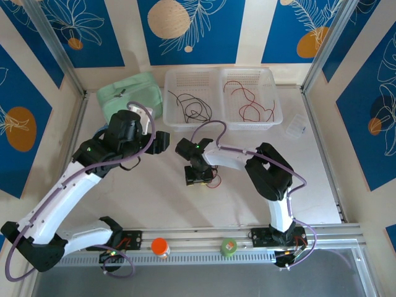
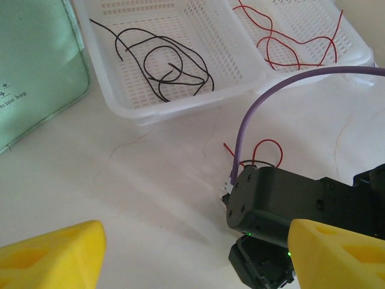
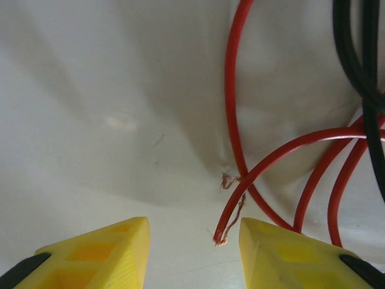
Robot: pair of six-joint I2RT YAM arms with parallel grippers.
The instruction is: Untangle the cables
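**Right gripper**: jaws partly spread, pinching nothing, aimed down at the table. The bare copper end of a red cable lies just ahead of the gap, beside the right-hand finger. From that end the cable arcs up and to the right in the wrist view. A second red strand crosses it, with its long axis running top to bottom. A black cable runs roughly parallel to that strand at the right edge. In the top view this small bundle lies mid-table at the gripper.

**Left gripper**: jaws spread wide and empty, held above the table just left of the right wrist.

**Beyond:** two white baskets stand side by side.
- The left basket holds black cables in loose loops.
- The right basket holds red cables.
- A green bag lies left of the baskets.
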